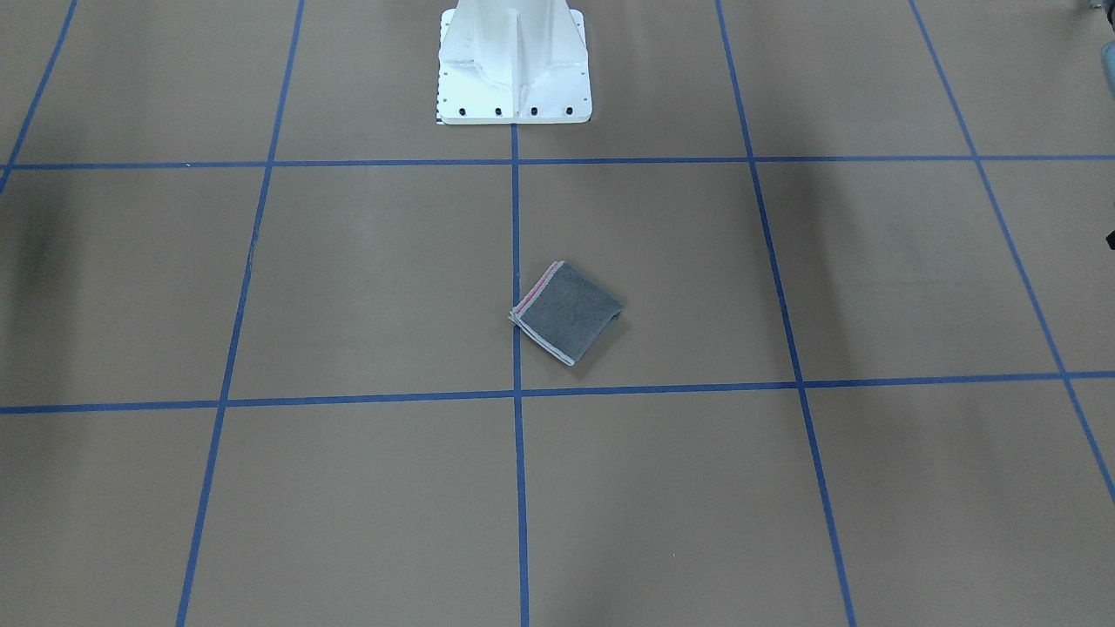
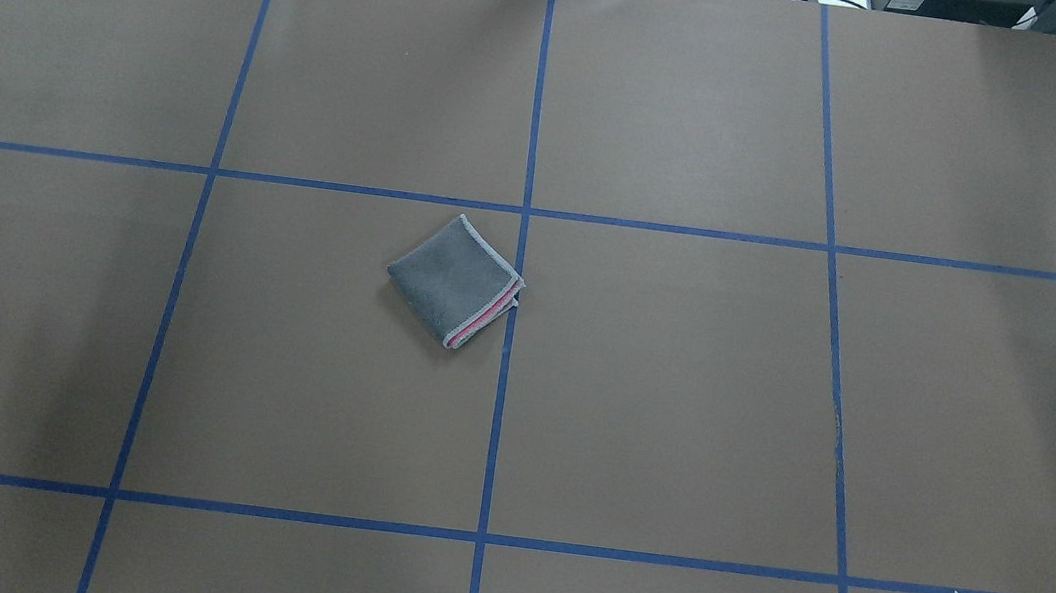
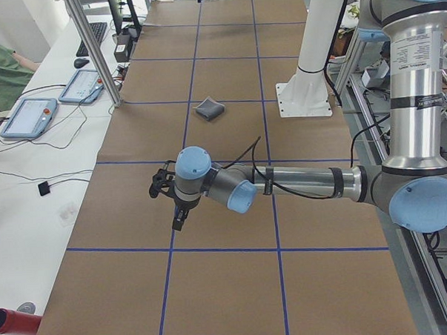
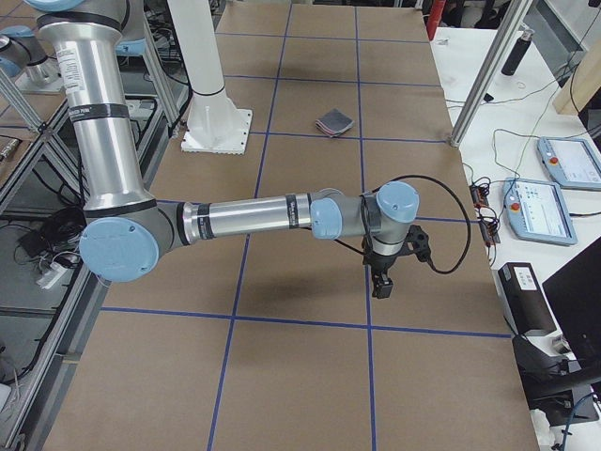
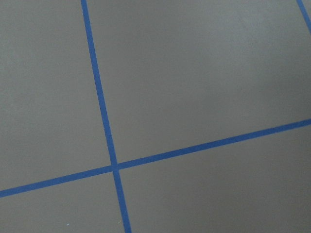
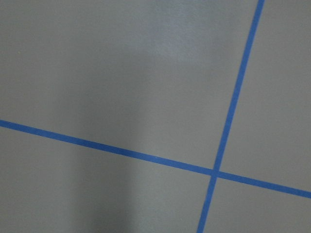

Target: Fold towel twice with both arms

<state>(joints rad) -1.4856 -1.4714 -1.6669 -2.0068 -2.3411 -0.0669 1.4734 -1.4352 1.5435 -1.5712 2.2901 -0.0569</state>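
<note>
The towel lies folded into a small square near the table's middle, dark grey face up, with a pink strip and pale hem along one edge. It also shows in the front-facing view, the left view and the right view. My left gripper shows only in the left view, far from the towel above the table; I cannot tell whether it is open or shut. My right gripper shows only in the right view, likewise far from the towel; I cannot tell its state. Both wrist views show only the mat.
The brown mat carries a blue tape grid. The white pedestal base stands at the robot's side. Teach pendants and cables lie on the white bench past the mat's far edge. Aluminium posts stand at that edge.
</note>
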